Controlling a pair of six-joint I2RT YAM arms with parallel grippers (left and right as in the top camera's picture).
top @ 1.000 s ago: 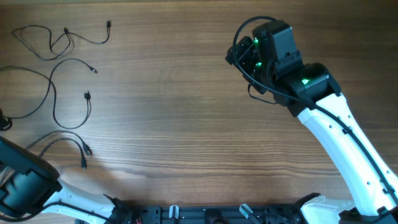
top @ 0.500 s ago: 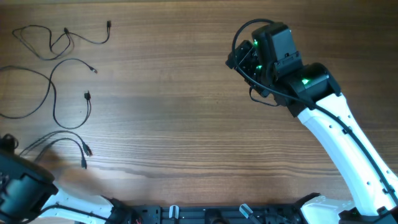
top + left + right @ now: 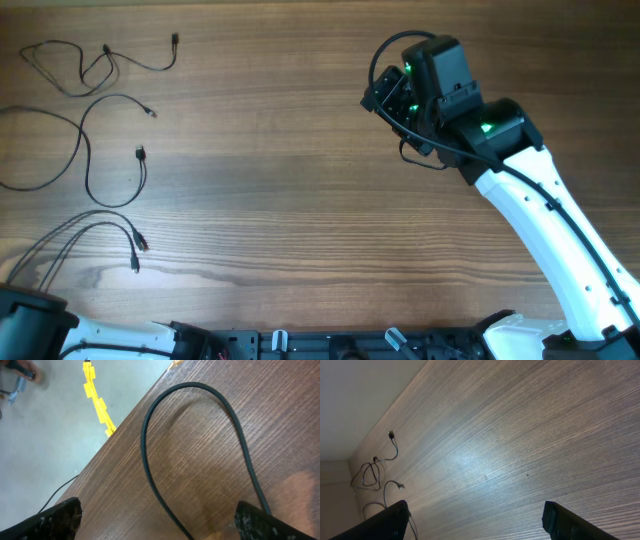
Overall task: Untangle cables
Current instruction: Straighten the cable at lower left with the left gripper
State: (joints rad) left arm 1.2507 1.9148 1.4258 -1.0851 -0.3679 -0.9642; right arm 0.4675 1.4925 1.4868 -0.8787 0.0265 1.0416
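Left wrist: cable loop [image 3: 195,385] on table [image 3: 200,460] between spread left gripper [image 3: 160,522]; right gripper [image 3: 480,520] spread, empty.

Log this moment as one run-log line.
cables: spread on left side of table | left hand: open, empty, above cable loop | right hand: open, empty, away from cables

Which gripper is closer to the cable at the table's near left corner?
Left. The left gripper hovers just above that cable; the right gripper is far to its right.
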